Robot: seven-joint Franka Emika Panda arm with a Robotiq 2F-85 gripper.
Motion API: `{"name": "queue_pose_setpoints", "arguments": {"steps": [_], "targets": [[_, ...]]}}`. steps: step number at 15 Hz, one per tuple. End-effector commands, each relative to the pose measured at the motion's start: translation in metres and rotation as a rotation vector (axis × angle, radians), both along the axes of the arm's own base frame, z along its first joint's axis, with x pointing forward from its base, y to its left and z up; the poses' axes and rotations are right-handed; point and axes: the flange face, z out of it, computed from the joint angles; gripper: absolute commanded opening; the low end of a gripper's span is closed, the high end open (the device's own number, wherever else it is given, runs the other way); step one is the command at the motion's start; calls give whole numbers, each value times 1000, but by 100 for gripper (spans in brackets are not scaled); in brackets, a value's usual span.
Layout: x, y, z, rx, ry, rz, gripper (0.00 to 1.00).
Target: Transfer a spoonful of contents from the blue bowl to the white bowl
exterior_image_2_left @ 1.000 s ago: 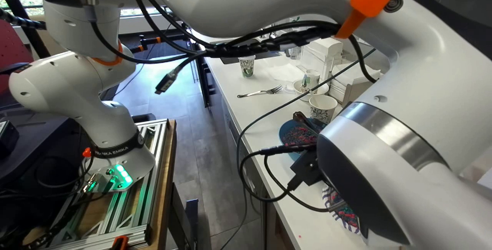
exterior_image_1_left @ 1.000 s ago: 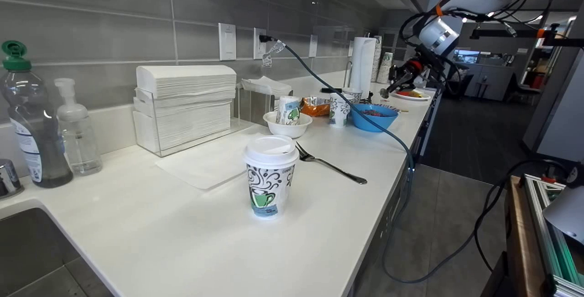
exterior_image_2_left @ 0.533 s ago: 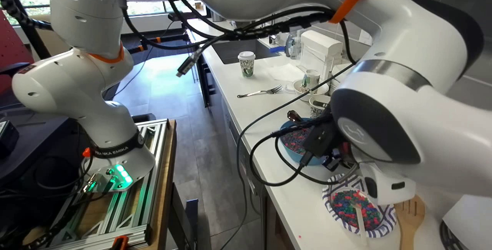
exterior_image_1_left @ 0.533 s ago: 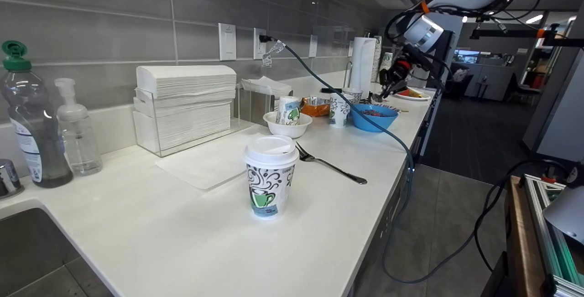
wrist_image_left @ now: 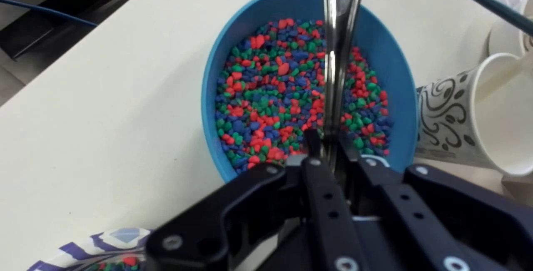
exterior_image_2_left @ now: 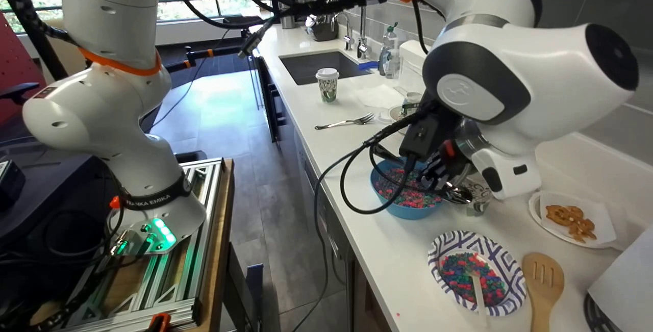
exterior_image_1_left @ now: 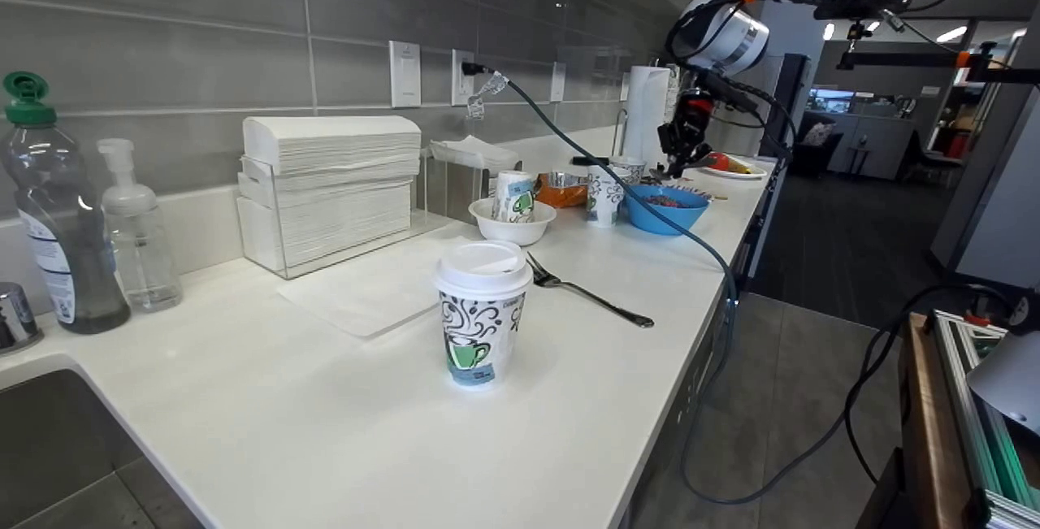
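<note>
Pinching a metal spoon by its handle, the robot's gripper hangs above the 5 o'clock side of the blue bowl in the wrist view. Red, green and blue bits lie in the bowl, a patterned paper cup just beside it at 3 o'clock. In an exterior view, the white bowl sits at 9 o'clock from the blue one, holding a printed cup.

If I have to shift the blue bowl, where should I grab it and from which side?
Probably pinch the blue bowl by its rim nearest the counter's front edge, from above: its wall looks thin enough to straddle, and a paper cup crowds the opposite side. The claw holds a spoon, so set that down first.
</note>
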Motion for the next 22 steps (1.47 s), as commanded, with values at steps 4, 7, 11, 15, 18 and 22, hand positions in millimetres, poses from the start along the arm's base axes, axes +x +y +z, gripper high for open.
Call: {"name": "queue_pose_setpoints", "arguments": {"steps": [4, 7, 11, 15, 18, 22], "targets": [[-31, 70, 16, -136, 110, 117, 3], [-35, 88, 10, -131, 158, 159, 3], [-33, 94, -5, -75, 218, 150, 3], [-27, 88, -16, -67, 221, 121, 3], [-22, 85, -21, -80, 219, 106, 3], [-15, 85, -28, -85, 194, 107, 3]]}}
